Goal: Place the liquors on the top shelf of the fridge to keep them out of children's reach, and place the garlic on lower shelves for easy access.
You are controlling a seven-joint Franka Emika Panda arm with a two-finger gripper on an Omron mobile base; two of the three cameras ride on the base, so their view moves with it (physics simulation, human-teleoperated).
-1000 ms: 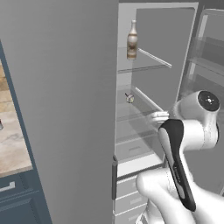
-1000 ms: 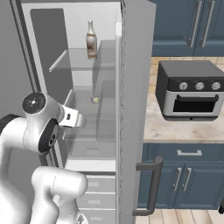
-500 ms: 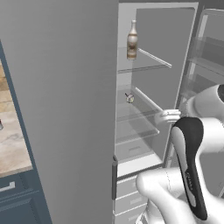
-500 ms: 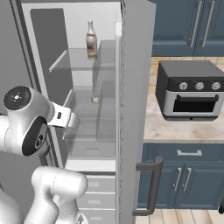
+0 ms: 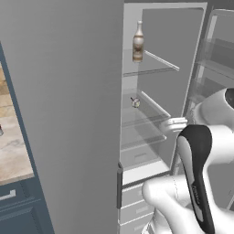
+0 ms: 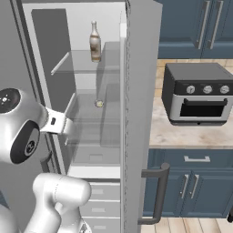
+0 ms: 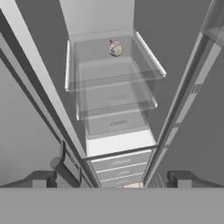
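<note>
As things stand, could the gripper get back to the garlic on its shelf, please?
Probably yes: the fridge door stands open, the garlic sits alone on its glass shelf, and the gripper is open and empty, facing it.

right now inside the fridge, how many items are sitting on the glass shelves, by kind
liquor bottle: 1, greyish-brown glass with a pale label, upright on the top shelf
garlic: 1, on the shelf just below
total: 2
</note>
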